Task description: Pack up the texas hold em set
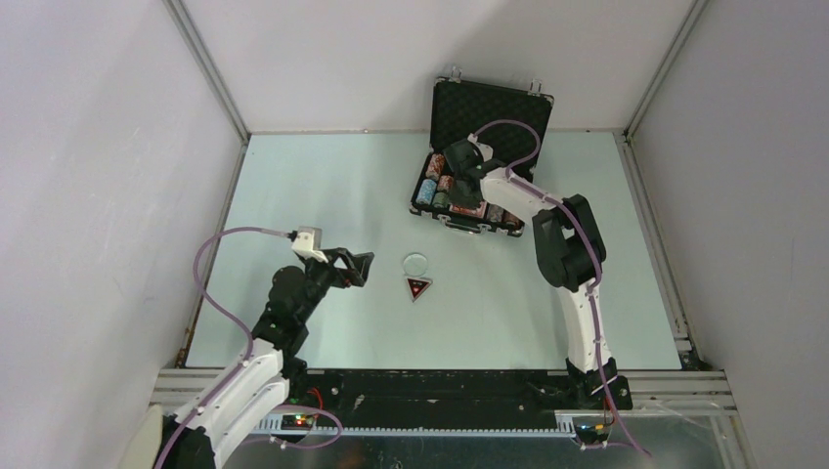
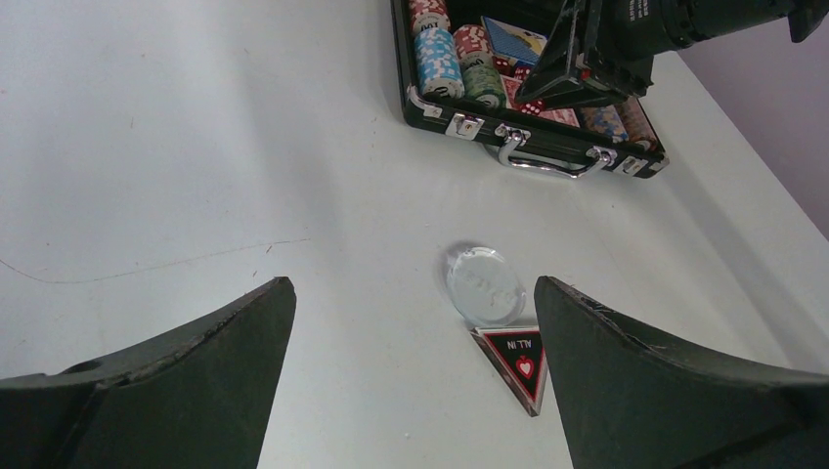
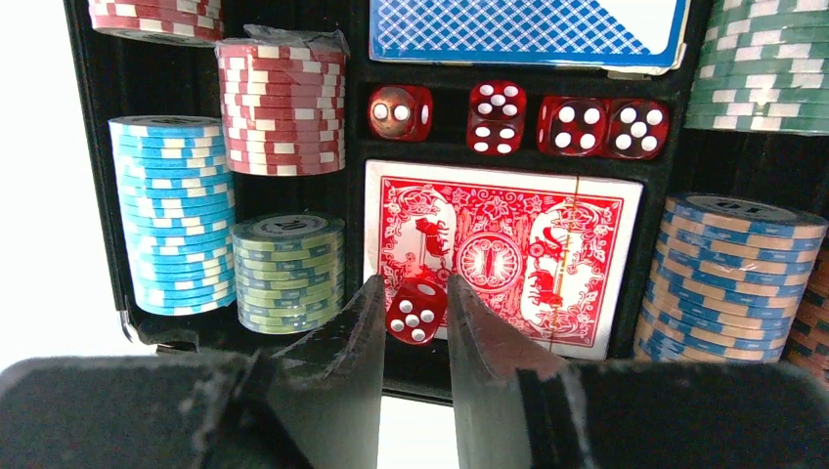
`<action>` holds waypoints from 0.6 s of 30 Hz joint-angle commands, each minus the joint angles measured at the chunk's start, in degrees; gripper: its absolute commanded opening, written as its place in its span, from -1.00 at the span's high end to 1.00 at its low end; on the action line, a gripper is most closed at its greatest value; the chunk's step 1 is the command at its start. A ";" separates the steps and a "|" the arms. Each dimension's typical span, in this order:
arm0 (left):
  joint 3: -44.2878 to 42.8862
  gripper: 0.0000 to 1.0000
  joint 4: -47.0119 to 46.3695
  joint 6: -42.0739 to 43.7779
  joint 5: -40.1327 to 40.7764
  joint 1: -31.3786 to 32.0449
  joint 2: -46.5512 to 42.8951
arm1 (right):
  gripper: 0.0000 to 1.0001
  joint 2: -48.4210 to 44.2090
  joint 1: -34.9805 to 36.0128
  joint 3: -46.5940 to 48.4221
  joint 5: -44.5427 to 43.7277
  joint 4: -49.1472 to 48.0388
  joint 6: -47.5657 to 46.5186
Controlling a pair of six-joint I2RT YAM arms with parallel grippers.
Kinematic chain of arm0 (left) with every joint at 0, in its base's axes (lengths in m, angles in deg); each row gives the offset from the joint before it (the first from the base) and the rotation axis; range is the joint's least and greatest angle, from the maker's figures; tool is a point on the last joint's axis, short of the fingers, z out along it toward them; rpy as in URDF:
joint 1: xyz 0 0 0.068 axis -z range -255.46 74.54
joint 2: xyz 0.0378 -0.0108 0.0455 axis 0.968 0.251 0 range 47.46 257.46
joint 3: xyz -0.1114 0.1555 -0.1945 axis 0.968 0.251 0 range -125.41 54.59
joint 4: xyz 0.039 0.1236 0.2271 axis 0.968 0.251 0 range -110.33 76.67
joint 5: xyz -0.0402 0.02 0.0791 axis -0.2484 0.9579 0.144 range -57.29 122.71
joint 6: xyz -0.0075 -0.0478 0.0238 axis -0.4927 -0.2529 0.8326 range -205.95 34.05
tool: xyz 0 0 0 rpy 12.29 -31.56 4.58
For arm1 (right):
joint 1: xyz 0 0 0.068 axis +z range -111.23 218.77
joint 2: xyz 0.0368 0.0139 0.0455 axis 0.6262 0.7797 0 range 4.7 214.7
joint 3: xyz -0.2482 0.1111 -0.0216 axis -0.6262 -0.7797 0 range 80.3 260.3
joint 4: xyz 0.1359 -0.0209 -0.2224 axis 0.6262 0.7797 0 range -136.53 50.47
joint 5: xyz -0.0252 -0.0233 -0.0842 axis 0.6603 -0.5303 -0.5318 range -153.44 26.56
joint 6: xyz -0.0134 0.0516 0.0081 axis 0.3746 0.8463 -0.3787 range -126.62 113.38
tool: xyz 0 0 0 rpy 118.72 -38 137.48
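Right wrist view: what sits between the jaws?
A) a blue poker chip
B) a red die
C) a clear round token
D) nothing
B: a red die with white pips sits snug between the two jaws, in front of the red-backed card deck.

You see glossy translucent red dice [image 3: 497, 115], matt black foam lining [image 1: 469, 106], a shiny metal latch [image 2: 464, 124] and a smooth matt worktop [image 1: 323, 195].
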 commanded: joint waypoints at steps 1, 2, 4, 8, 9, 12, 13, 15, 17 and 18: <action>-2.67 -0.99 -1.29 1.62 -0.91 -0.12 0.40 | 0.70 -1.98 -1.20 2.65 -1.20 -0.92 -2.23; -2.66 -0.99 -1.31 1.58 -0.93 -0.12 0.45 | 0.71 -1.91 -1.82 2.71 -0.55 -1.57 -2.92; -2.66 -0.99 -1.39 1.57 -0.93 -0.12 0.58 | 0.71 -1.63 -2.77 3.07 1.37 -2.45 -3.96; -2.70 -0.99 -1.56 1.63 -1.14 -0.12 0.92 | 0.71 -0.66 -4.04 4.33 3.24 -3.25 -6.17; -2.73 -0.99 -1.57 1.65 -1.21 -0.12 0.94 | 0.71 -0.37 -4.31 4.88 3.51 -3.38 -7.02; -2.74 -0.99 -1.62 1.66 -1.35 -0.12 0.96 | 0.71 1.29 -4.71 6.70 4.67 -3.56 -9.03; -2.70 -0.99 -1.60 1.66 -1.36 -0.10 1.00 | 0.71 1.70 -4.76 7.78 4.71 -3.45 -9.87; -2.73 -0.99 -1.73 1.66 -1.36 -0.12 1.14 | 0.71 3.04 -4.82 9.37 4.48 -2.94 -10.76; -2.74 -0.99 -1.68 1.66 -1.48 -0.12 1.38 | 0.71 4.31 -4.78 10.53 4.40 -2.76 -11.31; -2.74 -0.99 -1.67 1.66 -1.47 -0.12 1.43 | 0.70 5.03 -4.82 11.13 4.51 -2.74 -11.42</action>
